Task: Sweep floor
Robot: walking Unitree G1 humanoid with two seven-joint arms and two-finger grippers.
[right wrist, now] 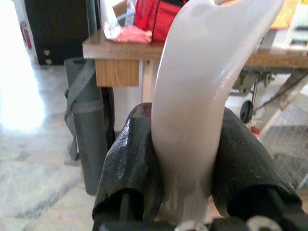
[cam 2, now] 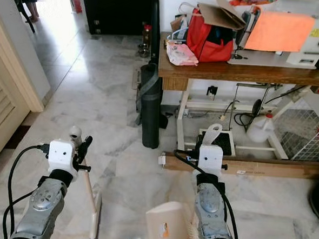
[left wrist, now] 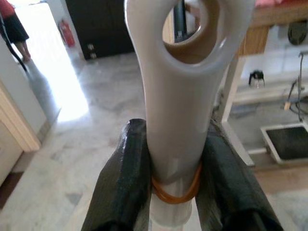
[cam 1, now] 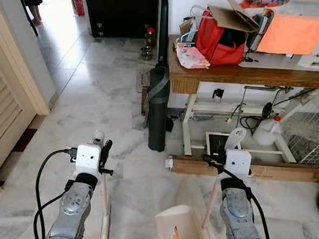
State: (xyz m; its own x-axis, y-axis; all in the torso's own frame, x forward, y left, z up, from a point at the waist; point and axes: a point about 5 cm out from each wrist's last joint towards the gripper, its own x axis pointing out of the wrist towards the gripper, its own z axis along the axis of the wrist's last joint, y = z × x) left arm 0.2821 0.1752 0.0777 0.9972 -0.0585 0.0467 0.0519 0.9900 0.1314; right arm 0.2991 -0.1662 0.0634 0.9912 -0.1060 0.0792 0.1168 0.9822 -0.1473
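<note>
white plastic broom handle with hanging loop (left wrist: 185,96) | upright, lower left | cream plastic dustpan (cam 1: 179,228) | upright handle (right wrist: 207,96), lower centre-right, marble floor (cam 1: 96,94)

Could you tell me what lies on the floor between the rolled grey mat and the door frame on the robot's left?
In the left eye view, mostly bare marble floor lies between the rolled grey mat and the door frame.

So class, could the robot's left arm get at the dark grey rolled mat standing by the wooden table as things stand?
Probably not: the left tool is shut on a white plastic broom handle, and the dark grey rolled mat stands well ahead of it.
</note>
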